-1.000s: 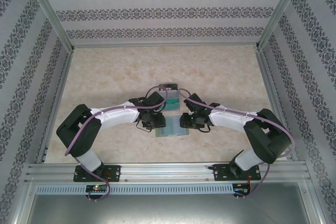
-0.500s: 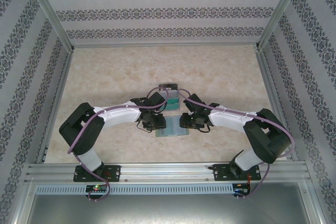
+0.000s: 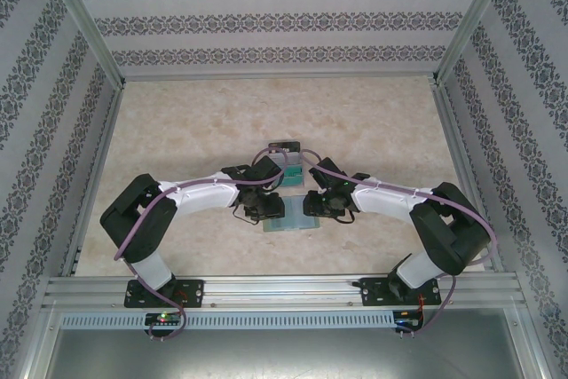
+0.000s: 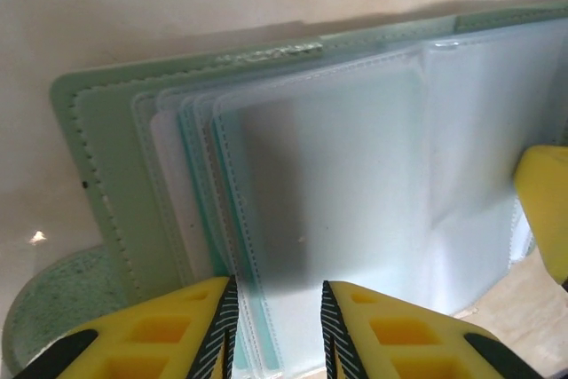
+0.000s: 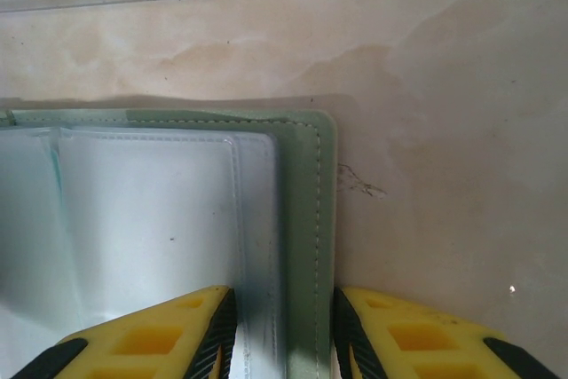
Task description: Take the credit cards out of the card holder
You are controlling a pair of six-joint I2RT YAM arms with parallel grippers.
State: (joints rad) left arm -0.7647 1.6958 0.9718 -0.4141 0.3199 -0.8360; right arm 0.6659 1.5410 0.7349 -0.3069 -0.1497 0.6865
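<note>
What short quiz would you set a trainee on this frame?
1. Where do the teal cards lie relative to the card holder?
2. True or false: the holder is folded shut.
3. The right gripper straddles: A) the holder's right edge, B) the cards, C) a pen.
Key: 1 beyond it, away from the arm bases; 2 false, it lies open; 3 A.

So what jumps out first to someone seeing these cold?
The grey-green card holder lies open at mid-table, its pale glossy sleeves fanned. The left gripper and right gripper flank it from opposite sides, yellow fingertips parted over its clear sleeves and right edge. Just beyond it sits a teal stack of credit cards.
</note>
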